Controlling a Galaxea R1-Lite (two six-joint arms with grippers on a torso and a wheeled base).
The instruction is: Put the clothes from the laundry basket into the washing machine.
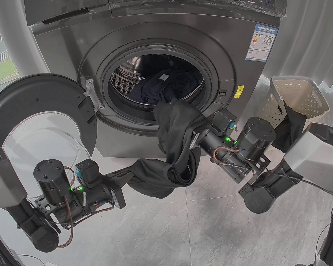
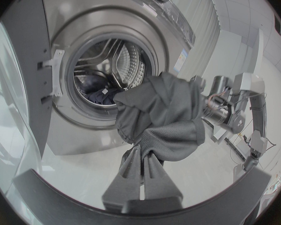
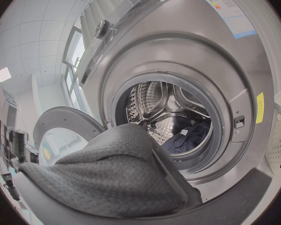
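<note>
Pale grey floor tiles underfoot, with a grey front-loading washing machine standing on them. Round door swung fully open toward the robot's left. Inside the drum, a heap of dark blue clothes lying at the bottom. Black garment strung between both arms just in front of the opening: upper end level with the opening's lower lip, lower end sagging in loose folds above the floor. Left pincer low and to the left of the opening, closed tight on a bottom fold of that garment. Right pincer higher, near the opening's lower right, wrapped in the cloth; closed on it. Cream laundry basket on the floor just right of the machine, with another dark piece hanging over its near rim.
</note>
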